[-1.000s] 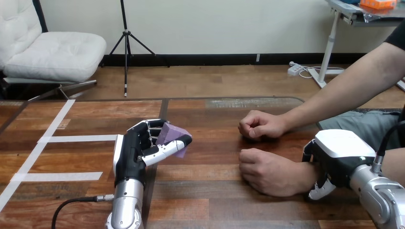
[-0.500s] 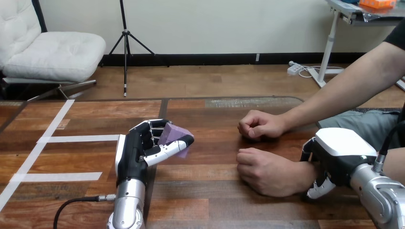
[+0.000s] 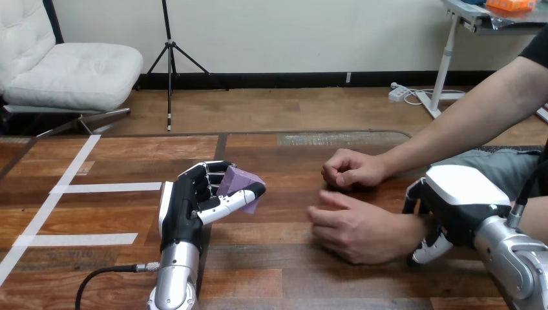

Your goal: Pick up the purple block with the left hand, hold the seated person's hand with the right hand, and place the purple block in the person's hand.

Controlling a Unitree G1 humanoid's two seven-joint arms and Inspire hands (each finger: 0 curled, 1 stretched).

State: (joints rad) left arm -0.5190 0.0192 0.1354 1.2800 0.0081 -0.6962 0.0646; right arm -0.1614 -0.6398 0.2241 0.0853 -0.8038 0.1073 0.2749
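The purple block (image 3: 236, 184) is pinched between the curled fingers and thumb of the left robot hand (image 3: 191, 205), over the table (image 3: 110, 223) left of the view's middle. It is tilted, with one corner pointing right.

The person's nearer hand (image 3: 354, 227) lies directly to the block's right, with a strip of bare table between. Its fingers are stretched toward the block and its back is turned up. The carry is therefore judged to be a sideways move to the right, and the palm would first need to be turned upward.

The wrist of that hand is clasped by the right robot hand (image 3: 452, 210), its thumb and fingers curled round it. The person's other hand (image 3: 352, 169) rests as a fist just beyond.
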